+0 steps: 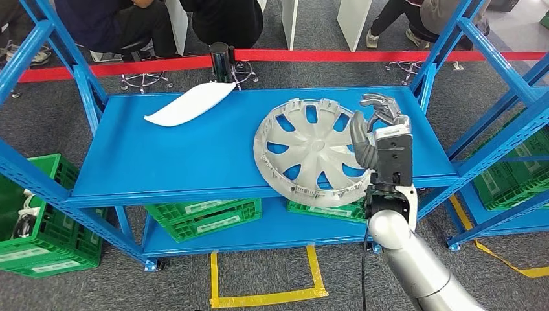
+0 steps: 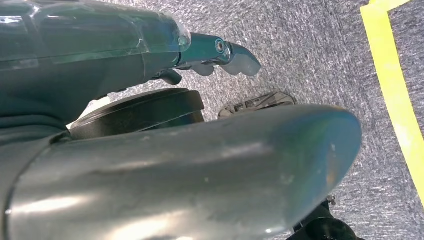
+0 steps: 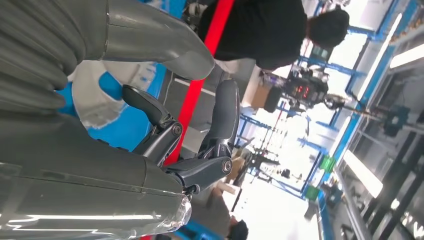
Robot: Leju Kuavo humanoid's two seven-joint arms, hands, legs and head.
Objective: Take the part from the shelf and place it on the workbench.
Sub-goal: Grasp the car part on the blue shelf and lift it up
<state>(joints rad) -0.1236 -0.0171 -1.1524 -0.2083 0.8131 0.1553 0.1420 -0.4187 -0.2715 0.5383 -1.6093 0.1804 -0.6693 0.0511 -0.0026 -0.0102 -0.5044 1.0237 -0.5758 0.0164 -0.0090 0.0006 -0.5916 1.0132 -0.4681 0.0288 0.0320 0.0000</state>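
Blue shelf across the middle of the head view. Silver-white wheel cover, the part, lying right of centre, overhanging the front edge. White curved panel resting upper left of it, well apart. Right hand raised at the cover's right rim, fingers curled apart above it, thumb by the rim; grip cannot be confirmed. Green crates on the lower level. Left wrist view: left hand over grey carpet, yellow tape at right; finger state cannot be told. Right wrist view: dark fingers spread, nothing between them.
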